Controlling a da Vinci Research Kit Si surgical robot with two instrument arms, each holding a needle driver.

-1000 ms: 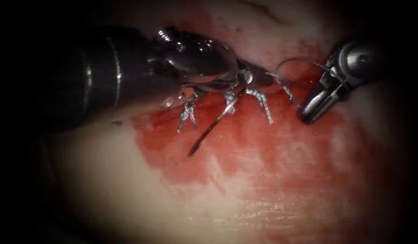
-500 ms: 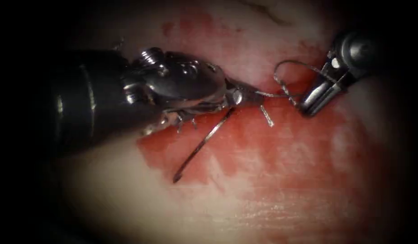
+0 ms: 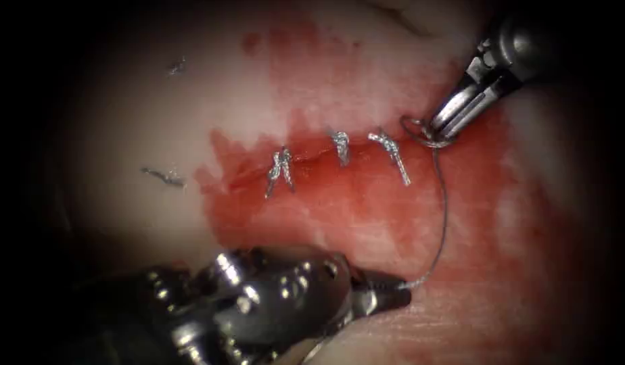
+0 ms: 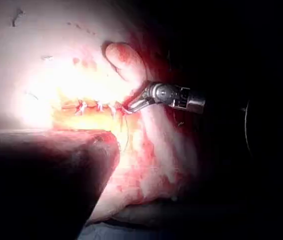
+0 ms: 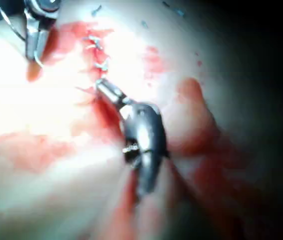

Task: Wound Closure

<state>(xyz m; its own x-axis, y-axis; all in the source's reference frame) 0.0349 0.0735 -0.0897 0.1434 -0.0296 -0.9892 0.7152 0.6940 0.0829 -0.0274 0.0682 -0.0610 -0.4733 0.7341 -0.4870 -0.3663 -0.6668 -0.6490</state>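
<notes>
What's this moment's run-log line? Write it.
left hand: shut on thin silver thread | right hand: shut on its loop | three knotted silver stitches across cut

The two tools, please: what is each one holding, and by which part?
Left tool grips the thread at its lower end; right tool grips its loop at the cut's right end.

thread [image 3: 442,216] slack, three knotted stitches [image 3: 339,145]

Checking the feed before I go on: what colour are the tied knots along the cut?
Silvery grey, the knots show best in the endoscope view.
</notes>
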